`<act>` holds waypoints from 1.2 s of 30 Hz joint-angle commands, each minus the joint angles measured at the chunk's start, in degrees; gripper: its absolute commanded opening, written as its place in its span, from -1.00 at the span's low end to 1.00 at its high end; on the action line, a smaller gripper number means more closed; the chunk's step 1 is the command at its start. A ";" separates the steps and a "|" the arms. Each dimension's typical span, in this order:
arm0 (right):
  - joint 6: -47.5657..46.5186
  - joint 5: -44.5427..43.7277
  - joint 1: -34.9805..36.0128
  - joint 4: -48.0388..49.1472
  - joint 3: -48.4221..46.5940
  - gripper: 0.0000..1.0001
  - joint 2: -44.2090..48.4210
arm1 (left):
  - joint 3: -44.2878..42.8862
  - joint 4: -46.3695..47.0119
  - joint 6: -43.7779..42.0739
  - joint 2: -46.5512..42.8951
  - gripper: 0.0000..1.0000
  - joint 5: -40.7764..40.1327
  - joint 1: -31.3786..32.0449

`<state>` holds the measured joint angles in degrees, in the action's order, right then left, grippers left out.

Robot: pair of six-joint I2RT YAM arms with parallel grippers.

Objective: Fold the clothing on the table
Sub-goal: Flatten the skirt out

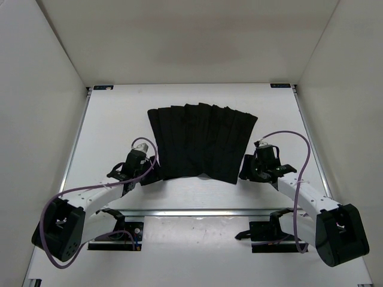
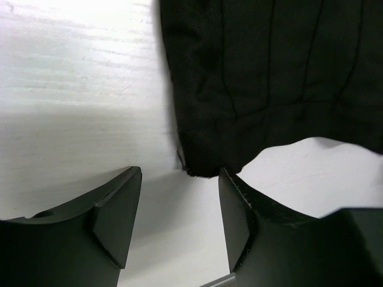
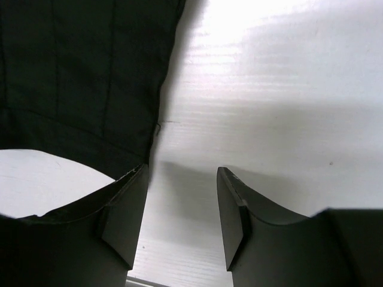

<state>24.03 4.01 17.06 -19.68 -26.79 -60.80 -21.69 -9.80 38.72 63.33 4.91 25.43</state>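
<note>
The skirt (image 1: 200,142) is laid flat at the centre of the table (image 1: 108,119), wider edge toward 12 o'clock. The left gripper (image 2: 179,200) is seen released at its 7 o'clock corner, the right gripper (image 3: 182,197) released at 5 o'clock; nothing is grasped.

A: Where's the skirt (image 1: 200,143)?
B: Flat on the middle of the worktop (image 1: 114,119), wider edge far, narrower edge toward the arms.
A: And the left fingers (image 2: 114,209)?
B: Just beside its near left corner; the right fingers (image 3: 239,209) sit just beside its near right corner
</note>
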 commanded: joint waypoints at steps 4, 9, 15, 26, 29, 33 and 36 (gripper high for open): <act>1.45 1.52 -0.36 4.04 1.65 -0.07 0.86 | 2.88 7.33 5.14 1.96 0.31 -0.16 1.20; 1.98 1.97 0.34 6.76 2.70 -0.06 -1.42 | 3.23 9.10 6.63 5.39 0.30 0.19 1.99; 2.51 2.93 1.40 9.40 3.14 -0.04 -5.11 | 3.59 14.72 8.30 10.93 -0.37 0.80 3.04; 4.00 3.46 5.09 9.23 1.21 0.08 -10.39 | 3.76 15.52 7.60 11.11 -1.00 1.60 3.22; 4.18 2.58 7.11 6.86 0.86 0.02 -12.23 | 4.29 15.60 7.51 10.76 -1.00 2.29 3.05; 4.71 3.90 7.99 6.06 3.65 -0.44 -12.42 | 5.34 15.17 7.07 9.10 -1.00 2.30 2.70; 4.97 6.09 6.42 6.76 4.73 -1.00 -11.45 | 6.14 15.25 6.72 7.77 -1.00 1.51 2.08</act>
<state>28.71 9.06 24.16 -5.74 -25.58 -71.09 -17.65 9.52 46.98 72.03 6.98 28.10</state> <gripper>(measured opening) 0.027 0.077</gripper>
